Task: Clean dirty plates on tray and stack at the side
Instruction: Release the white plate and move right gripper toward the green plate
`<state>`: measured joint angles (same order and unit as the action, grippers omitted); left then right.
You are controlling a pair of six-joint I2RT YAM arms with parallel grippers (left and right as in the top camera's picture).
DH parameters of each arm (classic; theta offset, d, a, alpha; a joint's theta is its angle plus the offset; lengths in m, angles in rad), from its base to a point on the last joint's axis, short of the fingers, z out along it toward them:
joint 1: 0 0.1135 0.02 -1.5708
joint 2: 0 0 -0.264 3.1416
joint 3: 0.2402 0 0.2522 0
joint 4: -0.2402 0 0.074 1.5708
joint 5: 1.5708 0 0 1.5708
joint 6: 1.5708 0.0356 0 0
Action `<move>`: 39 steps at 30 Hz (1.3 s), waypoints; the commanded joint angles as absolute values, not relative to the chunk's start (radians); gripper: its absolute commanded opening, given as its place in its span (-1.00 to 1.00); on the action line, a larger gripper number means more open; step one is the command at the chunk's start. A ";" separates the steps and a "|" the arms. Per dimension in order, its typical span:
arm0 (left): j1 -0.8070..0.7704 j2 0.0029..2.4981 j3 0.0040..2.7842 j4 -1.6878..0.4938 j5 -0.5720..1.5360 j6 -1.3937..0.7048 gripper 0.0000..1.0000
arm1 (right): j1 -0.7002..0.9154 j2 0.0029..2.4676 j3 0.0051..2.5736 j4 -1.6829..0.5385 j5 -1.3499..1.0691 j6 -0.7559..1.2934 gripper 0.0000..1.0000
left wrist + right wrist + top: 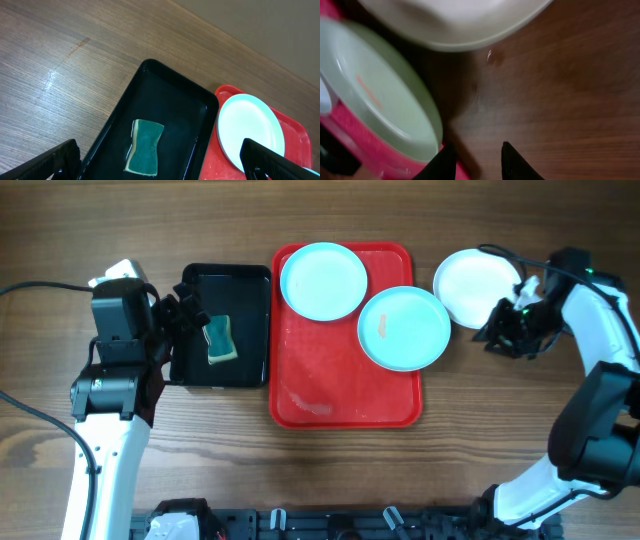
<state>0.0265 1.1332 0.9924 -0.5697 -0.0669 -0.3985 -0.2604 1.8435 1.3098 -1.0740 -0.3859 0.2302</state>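
left claw [186,320]: spread wide, empty, over black tray [250,290] with sponge [221,340]
right claw [477,161]: slightly parted, pinching nothing, just beside white plate [472,283]
tray [340,395]: mid-bench, carries clean plate [323,280] and orange-smeared plate [404,328]
white plate: on bench [330,470], off tray's right rim, toward far edge

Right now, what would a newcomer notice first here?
The red tray sits mid-table with two pale aqua plates on it: the rear plate and the smeared plate, which has an orange streak and overhangs the tray's right edge. A white plate lies on the wood to its right, with the right gripper beside it, empty. On the left, a black tray holds a green sponge.
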 commanded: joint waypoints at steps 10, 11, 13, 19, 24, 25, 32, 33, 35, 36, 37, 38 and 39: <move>0.031 1.132 1.002 -0.567 -0.080 -0.397 1.00 | -0.086 1.699 1.085 -1.082 -0.362 0.237 -0.36; 0.031 1.132 1.002 -0.566 -0.080 -0.397 1.00 | -0.084 1.689 1.067 -1.064 -0.374 0.238 -0.36; 0.031 1.132 1.002 -0.566 -0.080 -0.397 1.00 | -0.066 1.677 1.026 -1.027 -0.420 0.234 -0.35; 0.031 1.132 1.002 -0.566 -0.080 -0.397 1.00 | 0.025 1.678 0.906 -0.887 -0.412 0.244 -0.28; 0.031 1.132 1.002 -0.567 -0.080 -0.397 1.00 | 0.067 1.678 0.865 -0.841 -0.417 0.264 -0.29; 0.031 1.132 1.002 -0.567 -0.080 -0.397 1.00 | 0.074 1.678 0.865 -0.842 -0.421 0.263 -0.32; 0.031 1.132 1.002 -0.567 -0.080 -0.397 1.00 | 0.116 1.678 0.865 -0.861 -0.421 0.265 -0.35; 0.031 1.132 1.002 -0.566 -0.080 -0.397 1.00 | 0.116 1.678 0.865 -0.865 -0.420 0.265 -0.35; 0.031 1.132 1.002 -0.567 -0.080 -0.397 1.00 | 0.116 1.678 0.865 -0.873 -0.421 0.265 -0.35; 0.031 1.132 1.002 -0.567 -0.080 -0.397 1.00 | 0.116 1.678 0.865 -0.873 -0.437 0.263 -0.35; 0.031 1.132 1.002 -0.567 -0.080 -0.397 1.00 | 0.116 1.678 0.865 -0.873 -0.462 0.262 -0.35; 0.031 1.132 1.002 -0.566 -0.080 -0.397 1.00 | 0.116 1.678 0.865 -0.872 -0.485 0.261 -0.35; 0.031 1.132 1.002 -0.567 -0.080 -0.397 1.00 | 0.116 1.678 0.865 -0.872 -0.509 0.262 -0.35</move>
